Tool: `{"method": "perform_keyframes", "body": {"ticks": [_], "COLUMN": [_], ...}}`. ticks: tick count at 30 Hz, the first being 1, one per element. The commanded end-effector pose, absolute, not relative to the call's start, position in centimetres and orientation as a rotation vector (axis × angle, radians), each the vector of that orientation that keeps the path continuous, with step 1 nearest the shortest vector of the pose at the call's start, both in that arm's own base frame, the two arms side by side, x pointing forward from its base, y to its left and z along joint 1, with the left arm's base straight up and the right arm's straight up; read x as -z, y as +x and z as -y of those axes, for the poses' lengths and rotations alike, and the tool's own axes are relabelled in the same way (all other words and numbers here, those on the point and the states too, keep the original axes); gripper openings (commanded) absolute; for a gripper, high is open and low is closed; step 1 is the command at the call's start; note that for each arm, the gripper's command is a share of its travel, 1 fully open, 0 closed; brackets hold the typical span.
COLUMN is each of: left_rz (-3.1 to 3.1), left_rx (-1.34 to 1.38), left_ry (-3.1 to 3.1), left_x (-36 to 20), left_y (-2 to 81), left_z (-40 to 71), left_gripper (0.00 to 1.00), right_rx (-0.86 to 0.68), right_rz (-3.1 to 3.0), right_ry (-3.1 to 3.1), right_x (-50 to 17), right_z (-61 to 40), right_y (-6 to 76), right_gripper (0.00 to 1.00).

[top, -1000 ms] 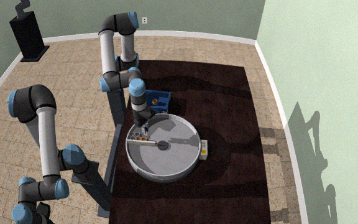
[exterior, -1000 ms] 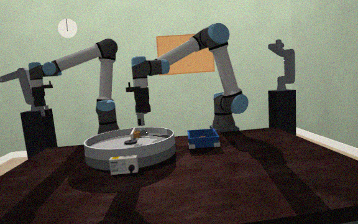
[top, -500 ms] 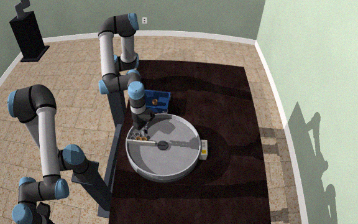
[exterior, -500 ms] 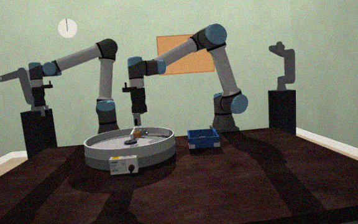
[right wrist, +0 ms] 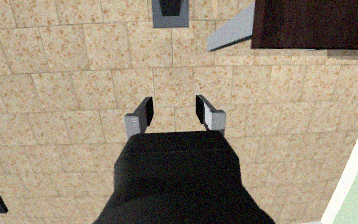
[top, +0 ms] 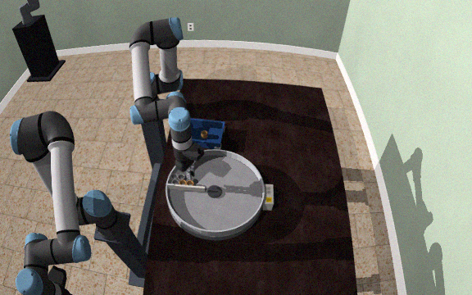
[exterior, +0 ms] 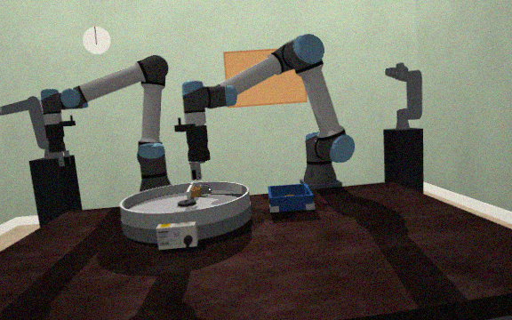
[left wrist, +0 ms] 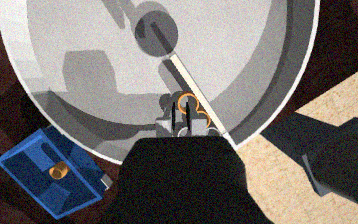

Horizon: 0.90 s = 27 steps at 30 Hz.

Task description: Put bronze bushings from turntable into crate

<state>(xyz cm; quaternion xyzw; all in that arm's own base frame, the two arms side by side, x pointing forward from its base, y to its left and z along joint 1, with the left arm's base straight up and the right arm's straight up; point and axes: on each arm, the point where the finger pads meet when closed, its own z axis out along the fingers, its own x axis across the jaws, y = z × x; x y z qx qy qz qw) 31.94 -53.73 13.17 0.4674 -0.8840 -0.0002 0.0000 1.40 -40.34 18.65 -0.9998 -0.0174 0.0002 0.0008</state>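
My left gripper (top: pixel 192 172) (exterior: pixel 196 177) (left wrist: pixel 180 110) is partly open, pointing down just above the cluster of bushings on the turntable (top: pixel 228 215) (exterior: pixel 185 219) (left wrist: pixel 240 30). Its narrow finger gap shows nothing held. One bronze bushing (top: pixel 190 180) (left wrist: pixel 188 94) is beside the right fingertip in the left wrist view; another bronze bushing (left wrist: pixel 209 118) is partly behind that finger. Steel bushings (top: pixel 175 179) (left wrist: pixel 182 131) stand close by, partly hidden. The blue crate (top: pixel 222 128) (exterior: pixel 291 204) (left wrist: pixel 19 145) looks level and holds one bronze bushing (top: pixel 204 133) (left wrist: pixel 58 170). My right gripper (exterior: pixel 60 161) (right wrist: pixel 174 104) is wide open and empty, over the floor.
A pale bar (top: pixel 187 188) (left wrist: pixel 200 94) runs from the turntable's dark hub (top: pixel 214 191) (left wrist: pixel 156 33) to its raised rim, along the bushings. White corner guides (exterior: pixel 274 209) (left wrist: pixel 107 181) sit at the crate's corners. A control box (top: pixel 269 197) (exterior: pixel 177 236) is attached to the turntable's side.
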Motion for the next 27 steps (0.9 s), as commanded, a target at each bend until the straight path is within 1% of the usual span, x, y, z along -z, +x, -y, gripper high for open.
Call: {"method": "perform_keyframes", "body": {"ticks": [1, 23, 27], "left_rz": [2.777, 2.777, 2.777], "left_rx": [-0.003, -0.003, -0.003], "left_ry": [1.468, 1.468, 1.468], "left_x": [-13.3, -13.2, -11.9], "left_y": [32.0, 32.0, 32.0], "left_z": [53.8, 53.8, 53.8], "left_gripper": [0.39, 0.39, 0.39], "right_rx": [0.0, 0.0, 0.0], "right_rz": [0.055, 0.055, 0.055], "right_ry": [-3.141, -3.141, -3.141], "right_x": [-18.7, -18.7, -18.7], "right_z": [40.4, 40.4, 40.4], "right_y": [1.4, 1.4, 1.4], "right_gripper": [1.0, 1.0, 1.0]}}
